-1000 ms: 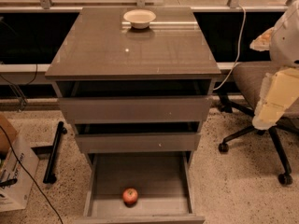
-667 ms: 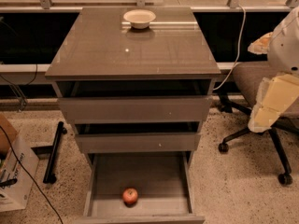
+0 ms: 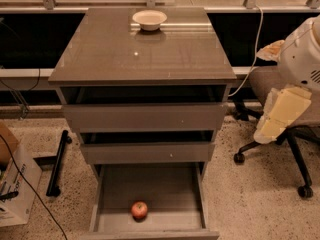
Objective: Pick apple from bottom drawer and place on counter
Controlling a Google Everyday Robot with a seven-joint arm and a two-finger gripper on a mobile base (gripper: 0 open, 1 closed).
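The apple (image 3: 139,210), small and red-orange, lies on the floor of the open bottom drawer (image 3: 150,189), near its front wall and a little left of centre. The counter (image 3: 145,54) is the glossy grey-brown top of the cabinet. My gripper (image 3: 279,115) shows as a cream-coloured piece under the white arm at the right edge. It hangs beside the cabinet higher than the counter top, well above and to the right of the apple.
A cream bowl (image 3: 149,19) stands at the back of the counter. The two upper drawers (image 3: 145,116) are slightly open. An office chair (image 3: 285,144) stands right of the cabinet, behind the arm. A cardboard box (image 3: 15,184) and a cable lie on the floor at left.
The arm and gripper have shifted a little to the left and downward, toward the cabinet. The apple, drawers and bowl have not moved.
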